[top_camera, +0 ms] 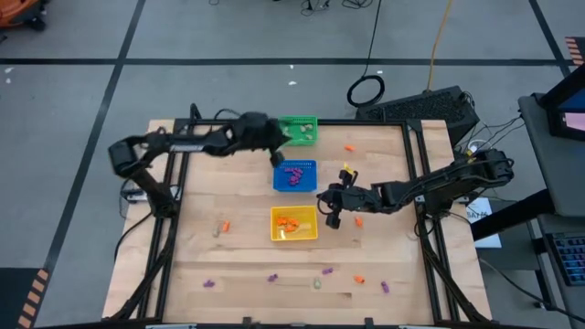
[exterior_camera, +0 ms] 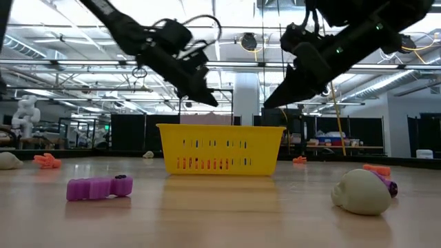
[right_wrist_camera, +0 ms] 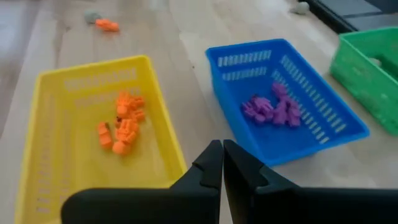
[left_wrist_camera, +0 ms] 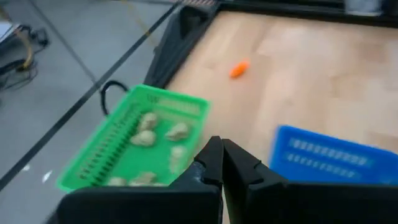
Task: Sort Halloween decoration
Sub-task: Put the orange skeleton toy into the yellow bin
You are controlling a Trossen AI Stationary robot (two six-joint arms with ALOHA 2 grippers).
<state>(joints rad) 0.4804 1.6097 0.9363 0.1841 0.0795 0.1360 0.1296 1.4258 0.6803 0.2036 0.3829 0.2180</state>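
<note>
- While the left end effector (top_camera: 277,157) hung clenched and empty between the green basket (top_camera: 300,129) and the blue basket (top_camera: 294,175), the right end effector (top_camera: 324,194) hung clenched and empty beside the yellow basket (top_camera: 293,223).
- Sorted trinkets lay by colour: pale ones (left_wrist_camera: 155,134) in green, purple ones (right_wrist_camera: 272,109) in blue, orange ones (right_wrist_camera: 121,122) in yellow.
- Loose trinkets remained scattered on the counter (top_camera: 247,251), mostly near its front edge.
- Risk, as a judgement: a small trinket could slip from the fingertips, or a low approach could nudge a light basket.
- The purple trinket (exterior_camera: 99,187) lay flat, its long axis running across the low view; other orientations could not be determined.
</note>
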